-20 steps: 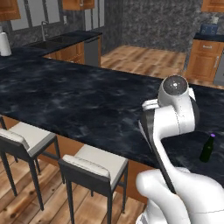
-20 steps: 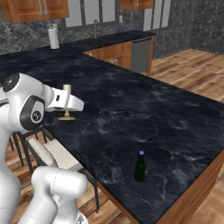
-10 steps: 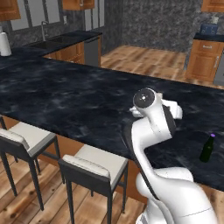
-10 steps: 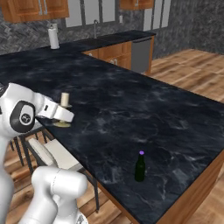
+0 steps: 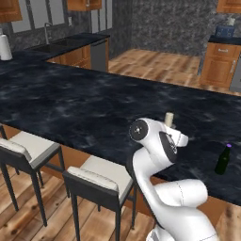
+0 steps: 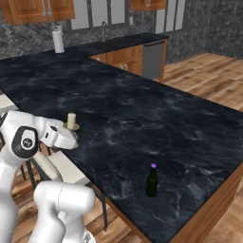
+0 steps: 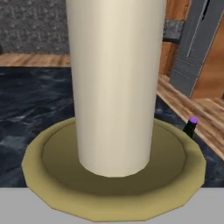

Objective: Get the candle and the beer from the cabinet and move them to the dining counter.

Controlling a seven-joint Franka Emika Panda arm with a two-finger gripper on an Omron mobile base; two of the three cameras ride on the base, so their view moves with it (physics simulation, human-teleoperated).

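Candle (image 6: 71,121) rides upright by the bench (image 6: 142,109) edge, well apart from the beer (image 6: 152,180) standing on it; gripper grasp cannot be told. Next, I judge: lower, release.

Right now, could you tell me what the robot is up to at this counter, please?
The white arm is carrying the candle on its olive-brass dish, low over the near edge of the dining counter, above the stools. The hand view looks straight at the candle, close up, but the jaws themselves are hidden, so the grip cannot be confirmed. The beer already stands upright on the counter, further along near its edge, so the candle seems to be the last item to set down.
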